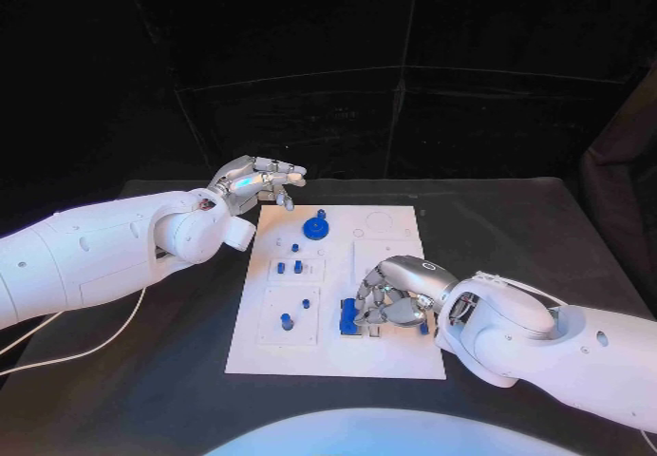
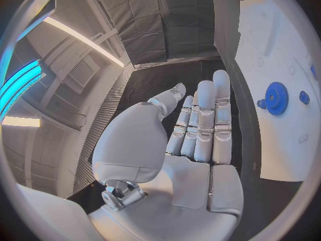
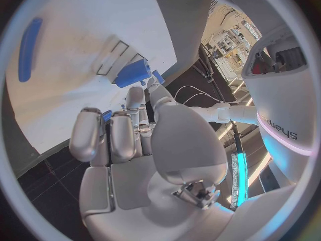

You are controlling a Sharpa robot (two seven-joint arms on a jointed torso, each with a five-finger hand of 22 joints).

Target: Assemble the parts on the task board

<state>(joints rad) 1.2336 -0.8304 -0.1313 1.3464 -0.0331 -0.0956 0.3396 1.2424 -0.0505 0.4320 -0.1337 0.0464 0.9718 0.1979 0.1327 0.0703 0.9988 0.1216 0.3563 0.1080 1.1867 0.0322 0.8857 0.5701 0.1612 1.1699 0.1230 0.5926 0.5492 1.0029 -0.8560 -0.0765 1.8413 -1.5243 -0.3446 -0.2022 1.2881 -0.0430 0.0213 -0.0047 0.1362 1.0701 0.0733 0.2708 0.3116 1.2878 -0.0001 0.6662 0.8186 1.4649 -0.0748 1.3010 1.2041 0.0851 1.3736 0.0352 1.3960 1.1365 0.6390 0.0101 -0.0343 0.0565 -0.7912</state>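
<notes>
The white task board (image 1: 397,356) lies in the middle of the black table. A blue gear (image 1: 316,227) stands near its far edge, and several small blue pegs (image 1: 287,321) stand along its left side. My left hand (image 1: 260,180) hovers off the board's far left corner, fingers straight and close together, holding nothing; the left wrist view shows the left hand (image 2: 200,128) with the gear (image 2: 275,98) beside it. My right hand (image 1: 393,293) sits low over the board's near right part, fingers curled, their tips at the side of a blue part (image 1: 350,315). Blue shows between those fingers (image 3: 107,115).
In the right wrist view a blue cylinder (image 3: 132,73) stands by a rectangular slot and a long blue piece (image 3: 28,48) lies flat on the board. Bare black table (image 1: 548,228) surrounds the board. A white cable (image 1: 96,344) trails under my left arm.
</notes>
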